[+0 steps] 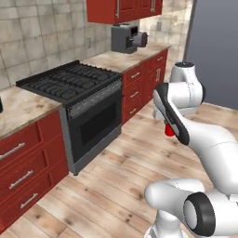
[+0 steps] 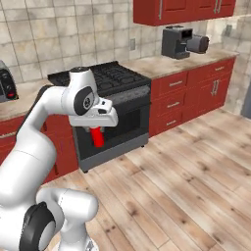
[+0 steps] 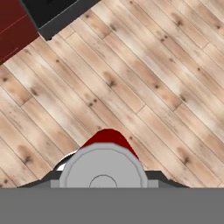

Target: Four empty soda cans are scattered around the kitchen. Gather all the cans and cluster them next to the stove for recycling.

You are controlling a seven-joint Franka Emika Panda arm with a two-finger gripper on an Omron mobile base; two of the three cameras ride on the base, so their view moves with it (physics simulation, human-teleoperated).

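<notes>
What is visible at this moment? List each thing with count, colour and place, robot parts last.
soda can: one, red with a silver top, held in the hand above the floor in front of the stove
stove: one, black cooktop with dark grates over a black oven door, set between the red cabinets
coffee machine: one, dark grey, on the counter beyond the stove
toaster: one, grey, partly cut off, on the counter on the stove's other side
counters: beige-brown marble, on both sides of the stove
cabinets: red, below the counters and above on the wall
floor: wood planks
arm: one, white with dark joints
hand: one, shut on the soda can
</notes>
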